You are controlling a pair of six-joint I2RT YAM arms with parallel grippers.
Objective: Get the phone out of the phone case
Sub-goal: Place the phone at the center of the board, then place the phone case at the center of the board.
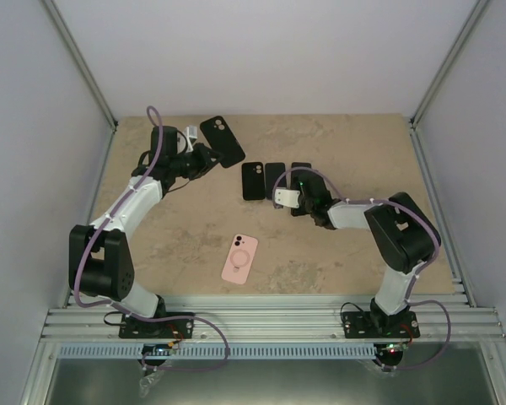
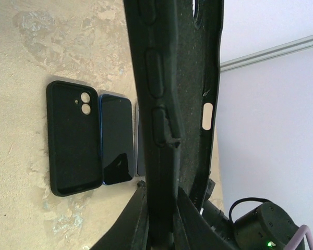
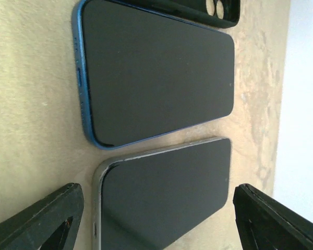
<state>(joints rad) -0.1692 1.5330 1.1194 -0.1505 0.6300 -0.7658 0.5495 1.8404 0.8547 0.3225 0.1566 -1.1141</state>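
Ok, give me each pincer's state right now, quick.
Left pincer: shut on the black phone case, held off the table.
Right pincer: open, holding nothing, over the grey-edged phone.

Grey phone (image 3: 167,198) — lower end cropped

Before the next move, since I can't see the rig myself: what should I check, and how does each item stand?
1. Left claw shut on case: ok.
2. Held case looks empty: ok.
3. Right claw open, clear of grey phone: ok.
4. Grey phone flat on table, apart from blue phone: ok.
5. Phone inside pink case: cannot tell.
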